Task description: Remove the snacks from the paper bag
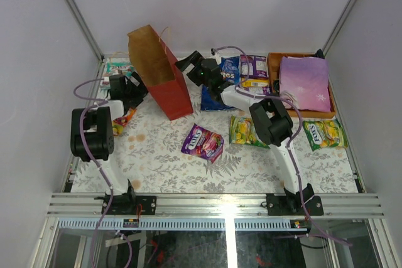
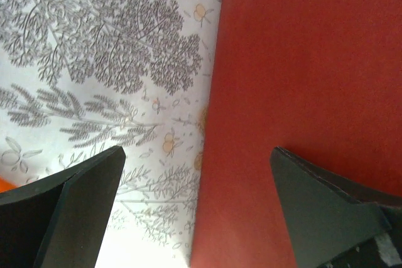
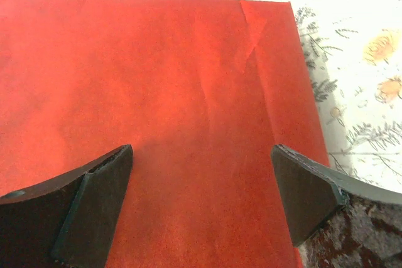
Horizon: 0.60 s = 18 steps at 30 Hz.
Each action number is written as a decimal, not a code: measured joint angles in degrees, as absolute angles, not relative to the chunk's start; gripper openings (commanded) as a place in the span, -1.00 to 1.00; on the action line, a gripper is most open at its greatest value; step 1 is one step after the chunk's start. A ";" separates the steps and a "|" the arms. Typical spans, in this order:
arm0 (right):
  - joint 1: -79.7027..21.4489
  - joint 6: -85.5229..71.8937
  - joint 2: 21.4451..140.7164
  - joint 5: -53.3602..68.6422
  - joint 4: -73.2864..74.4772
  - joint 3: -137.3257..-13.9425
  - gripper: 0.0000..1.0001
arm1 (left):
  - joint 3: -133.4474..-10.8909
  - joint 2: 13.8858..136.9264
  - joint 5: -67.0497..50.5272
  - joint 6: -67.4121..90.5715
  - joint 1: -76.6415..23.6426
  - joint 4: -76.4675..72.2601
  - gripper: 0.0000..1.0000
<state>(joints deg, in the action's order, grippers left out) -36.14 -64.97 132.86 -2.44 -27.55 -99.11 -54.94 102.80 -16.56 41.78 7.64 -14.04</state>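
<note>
The paper bag (image 1: 174, 92), red outside and brown inside, leans at an angle at the back left with its mouth facing up. My left gripper (image 1: 138, 83) is open beside its left wall; in the left wrist view the bag's red side (image 2: 301, 61) runs between the open fingers (image 2: 88, 205). My right gripper (image 1: 190, 65) is open against the bag's right wall (image 3: 157, 73). On the table lie snacks: a purple packet (image 1: 203, 142), two yellow-green packets (image 1: 245, 131) (image 1: 325, 134), a blue Doritos bag (image 1: 228, 71) partly under the right arm, and a purple pack (image 1: 254, 65). I can see into the bag.
An orange tray (image 1: 274, 66) at the back right holds a flat lilac item (image 1: 305, 82). A teal packet (image 1: 117, 67) and an orange packet (image 1: 124, 120) lie by the left arm. White walls and metal rails border the flowered tablecloth (image 1: 163, 161).
</note>
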 measured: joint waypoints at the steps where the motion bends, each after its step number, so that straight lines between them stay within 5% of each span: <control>1: -36.14 -64.84 133.62 -2.46 -27.27 -100.64 0.98 | -55.99 103.70 -16.47 41.78 7.57 -13.87 0.97; 18: -33.61 -64.36 135.83 -2.48 -25.12 -100.62 0.99 | -70.41 107.94 -13.47 39.94 7.55 -6.87 0.98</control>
<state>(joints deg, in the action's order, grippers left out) -33.61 -64.36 135.83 -2.48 -25.12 -100.62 -70.41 107.94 -13.47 39.94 7.55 -6.87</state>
